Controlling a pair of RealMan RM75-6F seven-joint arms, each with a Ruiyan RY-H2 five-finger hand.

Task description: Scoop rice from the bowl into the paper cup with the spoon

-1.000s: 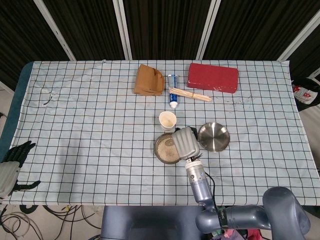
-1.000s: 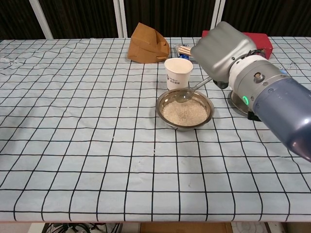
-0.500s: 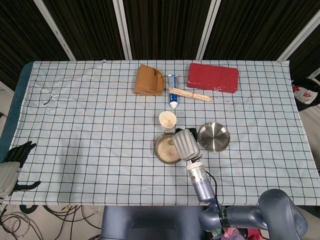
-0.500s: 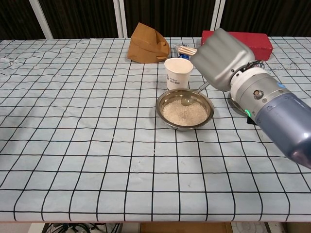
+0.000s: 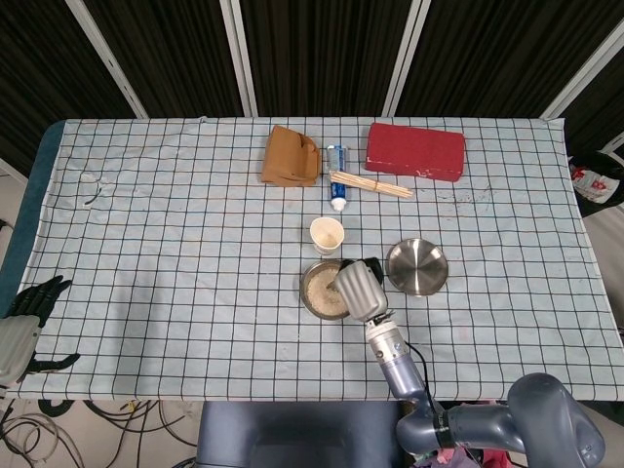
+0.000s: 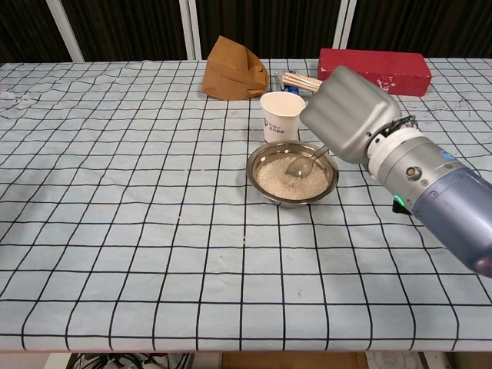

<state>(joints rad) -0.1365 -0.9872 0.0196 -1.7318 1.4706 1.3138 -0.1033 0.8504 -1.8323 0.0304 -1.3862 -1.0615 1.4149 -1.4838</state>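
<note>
Chest view: the right hand [image 6: 350, 113] grips a spoon [image 6: 301, 164], its tip dipped into the rice [image 6: 288, 178] in a steel bowl [image 6: 265, 156] — the paper cup [image 6: 281, 115] stands just beside the bowl at 12 o'clock. An empty metal dish [image 5: 417, 266] sits at the bowl's 3 o'clock. The left hand [image 5: 18, 333] rests off the table's edge at 9 o'clock — fingers spread, holding nothing.

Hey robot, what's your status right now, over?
Right hand holds metal spoon, tip in rice-filled steel bowl. Left hand idle off table's edge. White paper cup behind bowl, nothing in the way.
</note>
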